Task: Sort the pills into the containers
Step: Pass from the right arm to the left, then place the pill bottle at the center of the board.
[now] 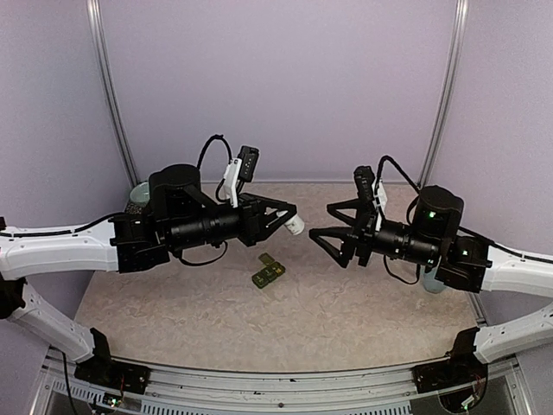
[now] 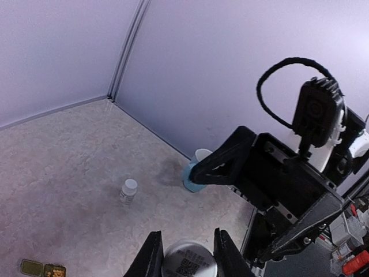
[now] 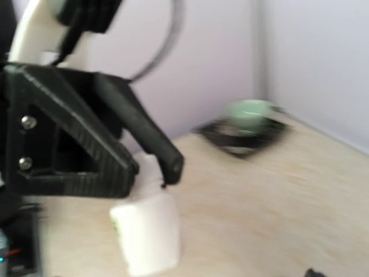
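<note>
Clamped in left gripper (image 1: 289, 222), right under its wrist lens: white bottle (image 2: 187, 264), round end with a printed code turned to the camera, black fingers (image 2: 151, 257) pressed on either side. Facing it across a narrow gap, right gripper (image 1: 321, 222), jaws spread wide, nothing between them. Both raised above the middle of the table (image 1: 173, 320).

Around them: small bottle (image 2: 128, 190), white-capped, upright toward the right edge. Beyond it, by that edge, pale blue mug (image 2: 195, 173), partly behind a right finger in the left wrist view and mostly hidden by the right arm from above. Pale green bowl (image 1: 138, 192) at the far left corner, half hidden behind the left arm, blurred in the right wrist view. Lilac walls on three sides.

Containers (image 1: 269, 271) flat on the table about mid-way, lying askew, below the gap between the grippers and a little toward the near edge. Nearer left gripper than right, touching neither. Cut off at the bottom-left of the left wrist view, two compartments showing.

Count: two arms, two grippers, two bottles, one mug, one bowl, one dark green strip of containers.
</note>
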